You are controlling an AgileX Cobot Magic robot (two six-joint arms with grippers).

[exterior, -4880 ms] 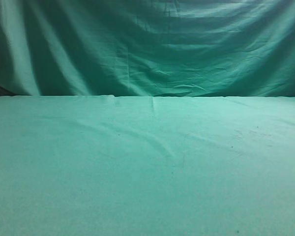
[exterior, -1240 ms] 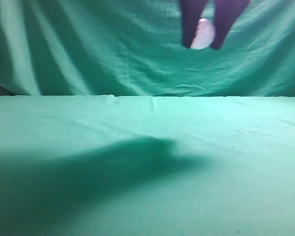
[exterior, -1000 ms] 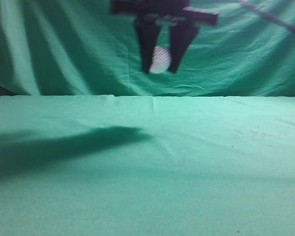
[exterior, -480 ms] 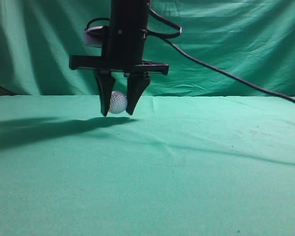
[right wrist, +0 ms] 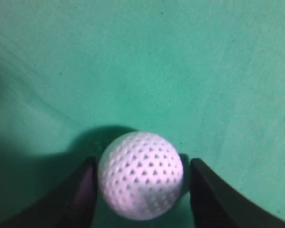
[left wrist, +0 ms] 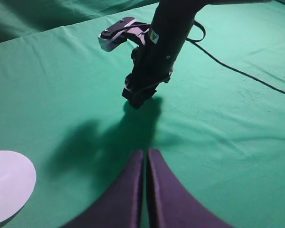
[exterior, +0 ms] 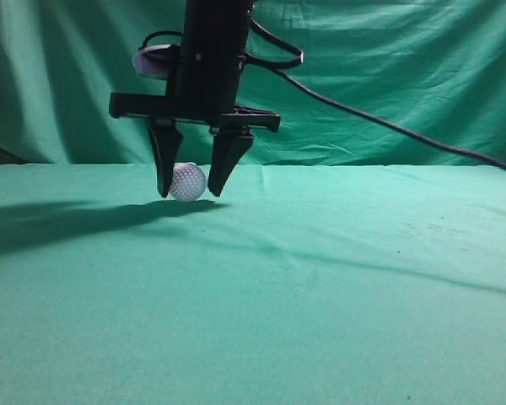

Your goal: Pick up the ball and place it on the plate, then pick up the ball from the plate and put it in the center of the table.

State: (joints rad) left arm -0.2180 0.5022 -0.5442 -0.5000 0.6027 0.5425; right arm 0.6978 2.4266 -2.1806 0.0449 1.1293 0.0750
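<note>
The white dimpled ball [exterior: 187, 181] rests on the green table [exterior: 346, 295] at centre left of the exterior view. My right gripper [exterior: 186, 194] points straight down around it, jaws open, one finger on each side of the ball. In the right wrist view the ball [right wrist: 140, 175] sits between the fingers, with a gap showing on its right side. The white plate [left wrist: 7, 183] lies at the lower left of the left wrist view. My left gripper [left wrist: 146, 153] is shut and empty, hovering over the cloth short of the right arm [left wrist: 156, 57].
The right arm's black cable [exterior: 388, 126] trails off to the right above the table. A darker green curtain [exterior: 405, 67] hangs behind. The arm's shadow falls across the cloth on the left.
The right gripper came down from the top with the ball, moving left, reached the cloth, and its jaws have spread. The ball now sits on the table.
</note>
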